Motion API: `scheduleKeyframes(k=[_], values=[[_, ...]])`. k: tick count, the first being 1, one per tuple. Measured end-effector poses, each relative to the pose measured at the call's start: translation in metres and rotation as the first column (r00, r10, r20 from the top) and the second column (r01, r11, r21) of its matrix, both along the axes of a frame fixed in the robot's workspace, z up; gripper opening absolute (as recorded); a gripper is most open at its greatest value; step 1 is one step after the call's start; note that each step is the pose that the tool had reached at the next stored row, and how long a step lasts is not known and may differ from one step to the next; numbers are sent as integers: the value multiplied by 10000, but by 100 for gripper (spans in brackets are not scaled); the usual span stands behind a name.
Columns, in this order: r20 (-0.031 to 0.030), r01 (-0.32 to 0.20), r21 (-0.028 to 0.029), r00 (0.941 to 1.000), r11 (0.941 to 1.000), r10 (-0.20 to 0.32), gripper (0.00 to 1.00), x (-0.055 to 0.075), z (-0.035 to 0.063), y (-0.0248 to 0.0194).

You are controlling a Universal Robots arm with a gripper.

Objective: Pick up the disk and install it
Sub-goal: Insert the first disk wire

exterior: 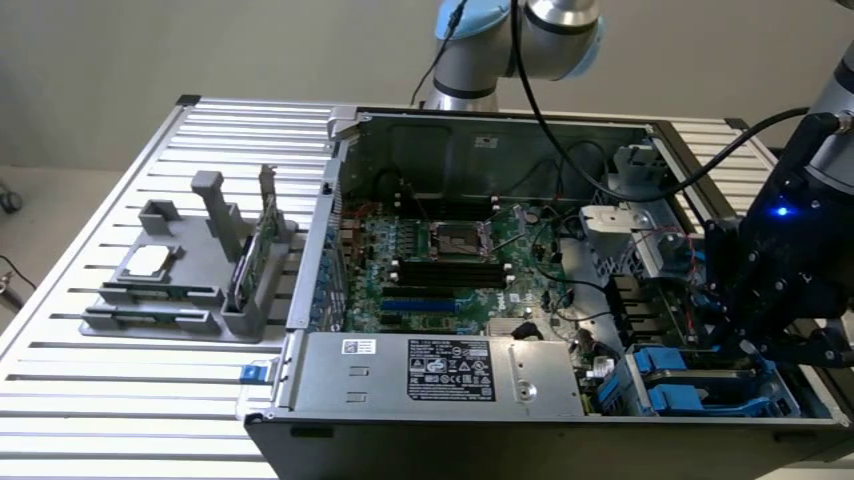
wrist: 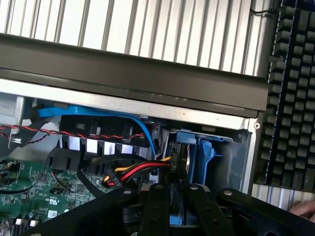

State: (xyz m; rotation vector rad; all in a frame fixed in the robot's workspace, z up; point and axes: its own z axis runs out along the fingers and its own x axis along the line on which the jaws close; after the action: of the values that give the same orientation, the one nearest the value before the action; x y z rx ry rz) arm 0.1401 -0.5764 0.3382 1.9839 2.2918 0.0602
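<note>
One black gripper (wrist: 171, 206) is reaching into the open grey computer case (exterior: 400, 375), its fingers clamping together on one blue-framed silver disk (wrist: 189, 152) sitting upright in the corner drive bay.

From the exterior view we look down at an angle, from above and in front, onto the slatted tabletop (exterior: 134, 420) and the whole open computer case (exterior: 534, 130). From the wrist view we sit close inside that case, facing its blue drive bay (wrist: 197, 152) and the case wall (wrist: 133, 73). Both views share this bay corner (exterior: 694, 385), at the exterior view's lower right.
</note>
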Motion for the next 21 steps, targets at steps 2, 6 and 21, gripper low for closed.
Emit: scheduleKeyframes(k=[2, 6, 21], values=[[1, 0, 0, 10000, 10000, 0, 18, 0, -3, 0], [1, 3, -20, 10000, 10000, -3, 18, 0, -9, 0], [1, 87, -45, 10000, 10000, -87, 18, 5, -14, 0]])
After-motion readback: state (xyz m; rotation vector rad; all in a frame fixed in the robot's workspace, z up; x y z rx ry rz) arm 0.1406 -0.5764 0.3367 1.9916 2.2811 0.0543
